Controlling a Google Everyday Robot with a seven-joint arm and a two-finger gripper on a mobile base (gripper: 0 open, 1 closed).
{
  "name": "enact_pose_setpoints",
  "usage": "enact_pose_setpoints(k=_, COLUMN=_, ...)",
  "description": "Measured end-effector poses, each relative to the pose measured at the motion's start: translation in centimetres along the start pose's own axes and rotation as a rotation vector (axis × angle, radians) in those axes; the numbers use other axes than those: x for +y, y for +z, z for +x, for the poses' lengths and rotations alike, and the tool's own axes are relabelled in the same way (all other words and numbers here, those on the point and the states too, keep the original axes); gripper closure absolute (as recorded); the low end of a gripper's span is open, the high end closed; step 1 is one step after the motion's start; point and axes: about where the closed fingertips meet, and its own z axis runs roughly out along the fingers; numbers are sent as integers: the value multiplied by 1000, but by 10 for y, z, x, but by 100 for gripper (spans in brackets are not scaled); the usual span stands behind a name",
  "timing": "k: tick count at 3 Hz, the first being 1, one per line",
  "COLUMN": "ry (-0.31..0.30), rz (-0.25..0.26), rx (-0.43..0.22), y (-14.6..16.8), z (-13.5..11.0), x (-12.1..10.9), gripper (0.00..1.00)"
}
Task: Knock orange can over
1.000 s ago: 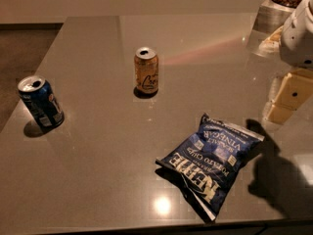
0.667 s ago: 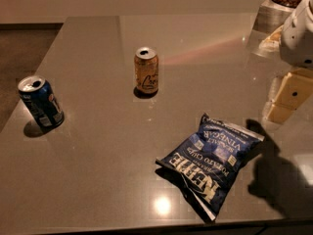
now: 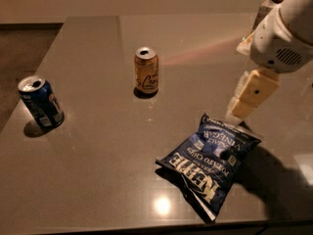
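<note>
The orange can (image 3: 146, 71) stands upright on the grey table (image 3: 98, 170), left of centre, with dark script on its side and an open silver top. My gripper (image 3: 243, 106) hangs from the white arm (image 3: 282, 38) at the right side of the view. It is above the table, well to the right of the can and a little nearer the front, just above the top edge of a chip bag. It does not touch the can.
A blue can with a white label (image 3: 41, 103) stands upright near the table's left edge. A dark blue chip bag (image 3: 210, 159) lies flat at the front right, below the gripper. The table's front edge runs along the bottom.
The arm and gripper have moved a little to the left, toward the orange can. The cans and the bag have not moved.
</note>
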Motion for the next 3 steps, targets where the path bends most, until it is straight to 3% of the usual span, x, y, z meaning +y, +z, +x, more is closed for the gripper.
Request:
enact_pose_setpoints(k=1, ry=69, rz=-22, rx=-132, y=39, z=-38, x=-7, gripper=0)
enact_pose_setpoints(k=3, ry=131, rz=-1, rx=-366, y=90, z=-113, x=-39, gripper=0)
